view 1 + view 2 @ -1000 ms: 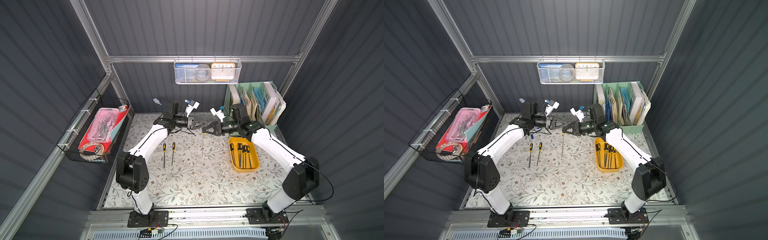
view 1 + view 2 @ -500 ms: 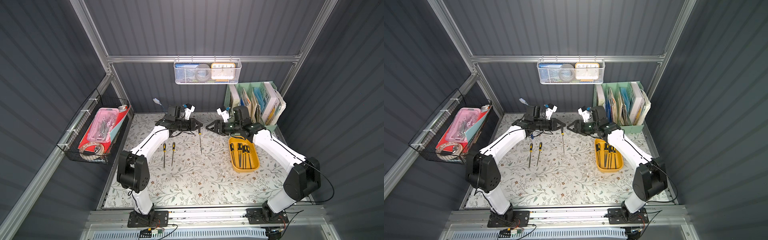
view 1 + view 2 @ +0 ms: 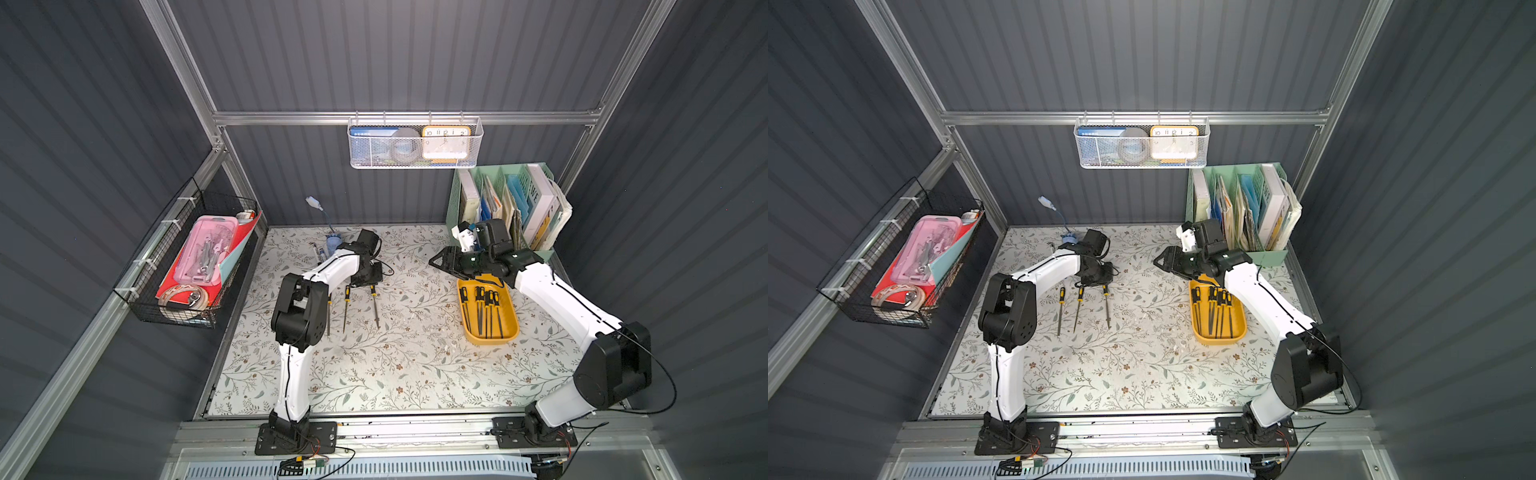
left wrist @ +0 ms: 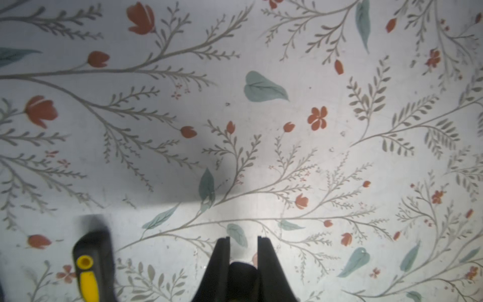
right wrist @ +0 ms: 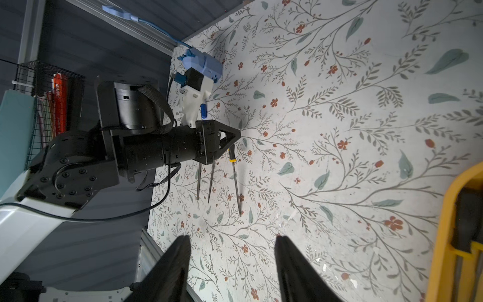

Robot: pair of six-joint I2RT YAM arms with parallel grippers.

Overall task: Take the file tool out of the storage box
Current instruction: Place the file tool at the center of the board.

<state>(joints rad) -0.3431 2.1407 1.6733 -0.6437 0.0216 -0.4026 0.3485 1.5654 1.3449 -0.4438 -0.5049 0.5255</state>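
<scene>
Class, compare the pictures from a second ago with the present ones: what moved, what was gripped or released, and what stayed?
The right pincer let go of the file and drew back toward the storage box. The left pincer carried the file down onto the table beside two other files; whether it still grips the handle is unclear. The storage box, the files in it and those two stayed put.

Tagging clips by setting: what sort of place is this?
Probably a shed-like robot test booth: ribbed dark wall panels on aluminium framing, hanging wire basket, storage box of files on a floral tabletop.
</scene>
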